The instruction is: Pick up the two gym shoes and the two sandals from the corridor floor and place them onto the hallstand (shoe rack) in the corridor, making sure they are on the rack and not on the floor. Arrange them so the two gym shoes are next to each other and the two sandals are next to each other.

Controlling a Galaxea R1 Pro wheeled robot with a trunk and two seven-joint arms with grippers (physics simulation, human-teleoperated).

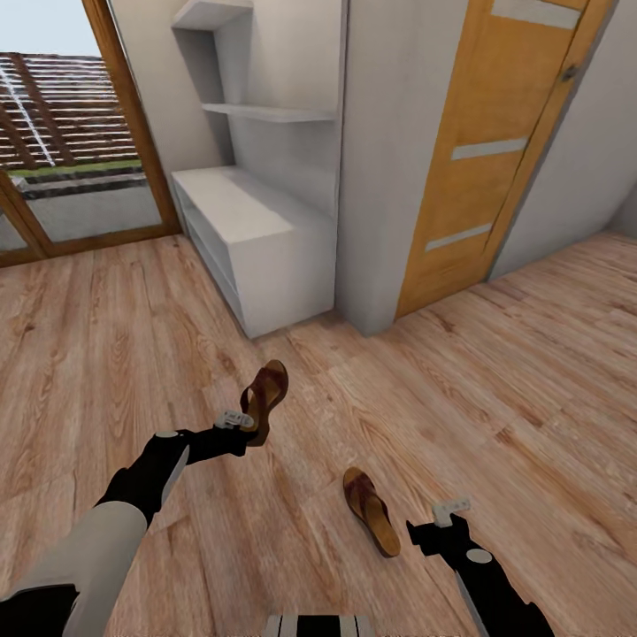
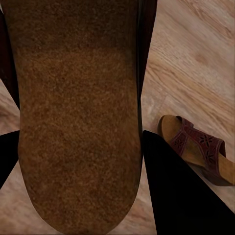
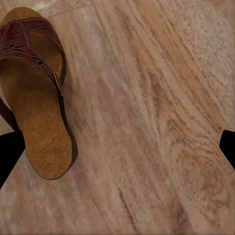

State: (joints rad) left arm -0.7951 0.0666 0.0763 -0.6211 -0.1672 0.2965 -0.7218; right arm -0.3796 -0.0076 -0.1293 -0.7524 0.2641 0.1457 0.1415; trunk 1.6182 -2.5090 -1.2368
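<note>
Left tool (image 1: pixel 246 423) clamps a sandal (image 1: pixel 264 400) (held aloft); right tool (image 1: pixel 449 515) hangs spread wide.

Bare floor (image 1: pixel 133 354) before hallstand (image 1: pixel 265 239)

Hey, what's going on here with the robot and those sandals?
The robot is tidying shoes off the wood floor. Its left hand has one brown sandal gripped and lifted, sole facing the wrist camera. The other sandal lies flat on the floor beside the right hand, which is open and holds nothing. The pale-grey shoe rack ahead has nothing on its bench top.
</note>
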